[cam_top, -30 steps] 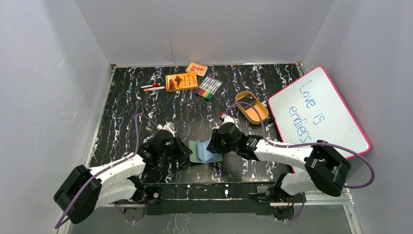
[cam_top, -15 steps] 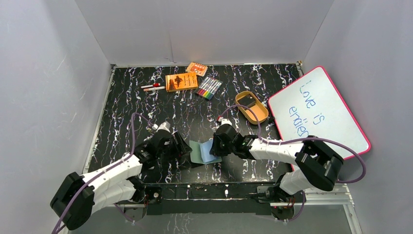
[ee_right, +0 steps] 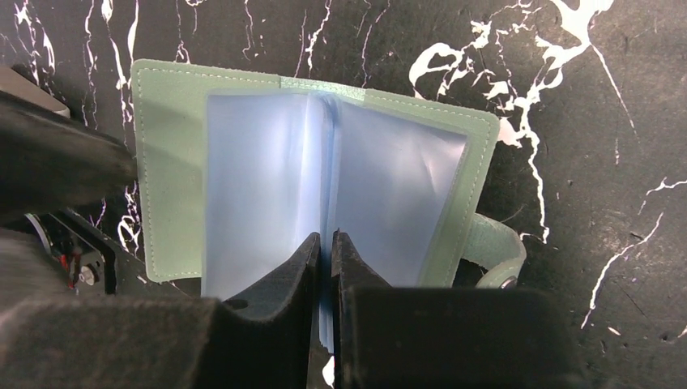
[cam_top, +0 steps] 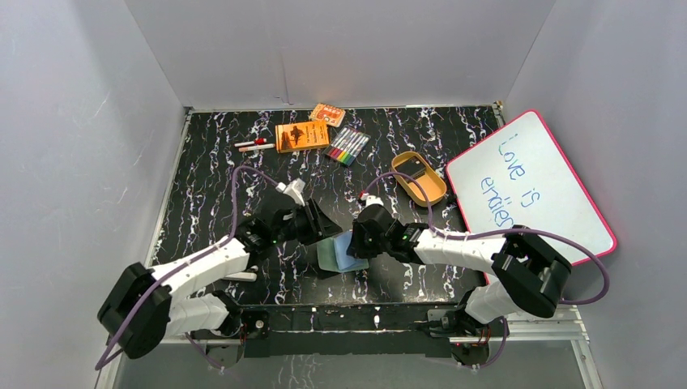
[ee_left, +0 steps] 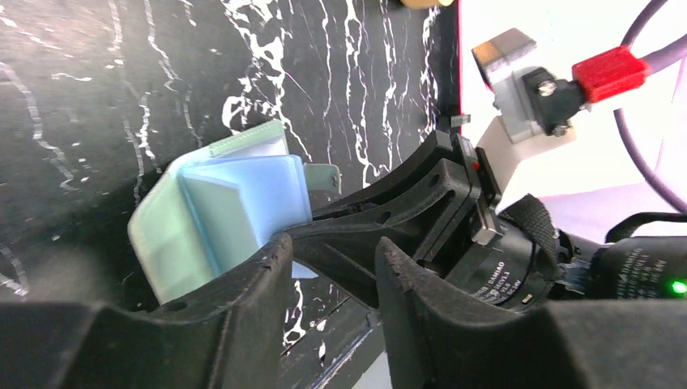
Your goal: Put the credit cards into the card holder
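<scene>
The card holder [cam_top: 339, 253] [ee_right: 316, 170] lies open on the black marbled table, sage green outside with pale blue sleeves fanned up. My right gripper [ee_right: 326, 237] [cam_top: 354, 242] is shut on the near edge of one blue sleeve. My left gripper [ee_left: 328, 253] [cam_top: 318, 224] hovers open and empty just left of the card holder [ee_left: 215, 212], facing the right gripper's fingers. The credit cards do not show plainly; a dark flat shape lies in the tan tray [cam_top: 429, 193], too small to identify.
A pink-rimmed whiteboard [cam_top: 531, 186] leans at the right. At the back lie two orange boxes [cam_top: 301, 135] [cam_top: 326, 114], a pack of coloured markers [cam_top: 347, 146] and two pens [cam_top: 254, 145]. Grey walls close in three sides.
My left gripper has opened and swung away and rightward, from the holder's left edge to beside its far corner. My right gripper has closed on a blue sleeve.
</scene>
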Robot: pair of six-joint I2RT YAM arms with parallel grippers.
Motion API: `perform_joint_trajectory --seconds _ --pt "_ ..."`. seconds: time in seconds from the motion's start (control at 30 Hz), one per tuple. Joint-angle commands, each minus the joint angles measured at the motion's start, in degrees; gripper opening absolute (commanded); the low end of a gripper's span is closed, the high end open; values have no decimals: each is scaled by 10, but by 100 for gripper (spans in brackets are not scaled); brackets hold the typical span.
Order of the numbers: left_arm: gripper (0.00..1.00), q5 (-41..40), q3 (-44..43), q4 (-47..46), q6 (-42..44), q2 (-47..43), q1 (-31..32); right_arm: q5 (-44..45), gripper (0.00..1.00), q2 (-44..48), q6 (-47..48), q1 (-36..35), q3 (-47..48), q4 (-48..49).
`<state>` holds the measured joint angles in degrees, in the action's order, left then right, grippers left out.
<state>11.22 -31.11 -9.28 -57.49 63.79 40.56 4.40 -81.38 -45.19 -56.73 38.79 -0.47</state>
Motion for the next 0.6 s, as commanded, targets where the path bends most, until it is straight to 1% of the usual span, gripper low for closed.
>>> perform_joint_trajectory --seconds 0.0,0.07,0.17,0.27,0.33,0.4,0.47,0.57 --pt "36 74 -5 -98 -20 51 8 -2 17 -3 6 0 25 6" --pt "28 86 -2 -109 -20 80 11 -4 17 -4 6 1 26 6" --pt "14 90 10 -117 -18 108 12 -5 17 -3 6 1 25 6" --pt "3 49 16 -61 2 105 12 -5 17 2 5 1 22 6" --pt "0 20 24 -21 17 101 11 -12 18 7 3 1 16 9" --pt "0 -7 33 16 27 100 11 -18 22 14 -2 1 7 18" --pt "0 -24 49 31 31 100 11 -27 28 22 -5 1 -6 37" --pt "0 -40 69 31 35 102 12 -49 41 32 -9 3 -29 74"
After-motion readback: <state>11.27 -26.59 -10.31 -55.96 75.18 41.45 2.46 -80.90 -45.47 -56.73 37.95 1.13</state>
